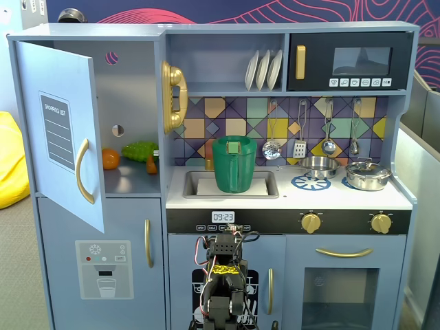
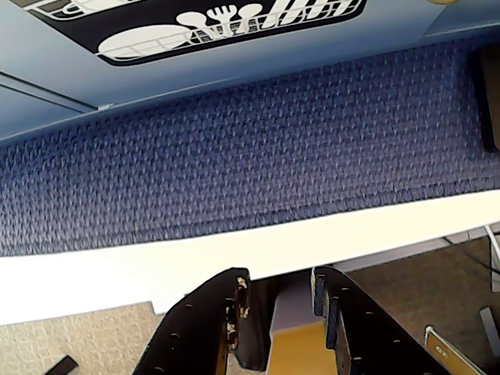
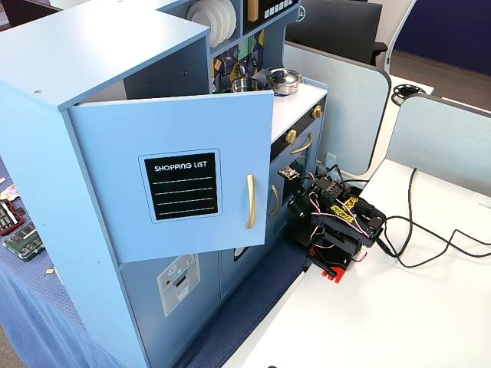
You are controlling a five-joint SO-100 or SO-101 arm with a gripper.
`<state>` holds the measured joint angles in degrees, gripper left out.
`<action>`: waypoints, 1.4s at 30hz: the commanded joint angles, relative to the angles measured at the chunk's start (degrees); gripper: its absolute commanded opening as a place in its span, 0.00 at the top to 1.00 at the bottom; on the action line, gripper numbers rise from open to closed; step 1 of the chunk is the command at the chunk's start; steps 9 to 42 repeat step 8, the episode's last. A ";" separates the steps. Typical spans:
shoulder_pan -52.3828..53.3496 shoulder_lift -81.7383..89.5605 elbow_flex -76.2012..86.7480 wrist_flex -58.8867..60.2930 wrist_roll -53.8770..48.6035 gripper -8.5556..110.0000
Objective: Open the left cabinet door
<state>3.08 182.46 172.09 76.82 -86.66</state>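
- The end effector is folded low in front of the toy kitchen, fingers slightly apart, gripping nothing.
- Blue mat and white surface lie beneath it.
- Up and left in a fixed view, the left cabinet door already stands swung wide, gold handle vertical.
- Open room surrounds its free edge.
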 commanded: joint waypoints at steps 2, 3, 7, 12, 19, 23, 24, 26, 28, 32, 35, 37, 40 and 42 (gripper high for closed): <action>-2.37 -0.35 -0.35 10.99 -2.20 0.92; -3.16 -0.35 -0.35 10.99 -2.11 0.92; -4.83 -0.35 -0.35 10.99 -1.67 0.92; -4.83 -0.35 -0.35 10.99 -1.67 0.92; -4.83 -0.35 -0.35 10.99 -1.67 0.92; -4.83 -0.35 -0.35 10.99 -1.67 0.92; -4.83 -0.35 -0.35 10.99 -1.67 0.92; -4.83 -0.35 -0.35 10.99 -1.67 0.92; -4.83 -0.35 -0.35 10.99 -1.67 0.92; -4.83 -0.35 -0.35 10.99 -1.67 0.92; -4.83 -0.35 -0.35 10.99 -1.67 0.92; -4.83 -0.35 -0.35 10.99 -1.67 0.92; -4.83 -0.35 -0.35 10.99 -1.67 0.92; -4.83 -0.35 -0.35 10.99 -1.67 0.92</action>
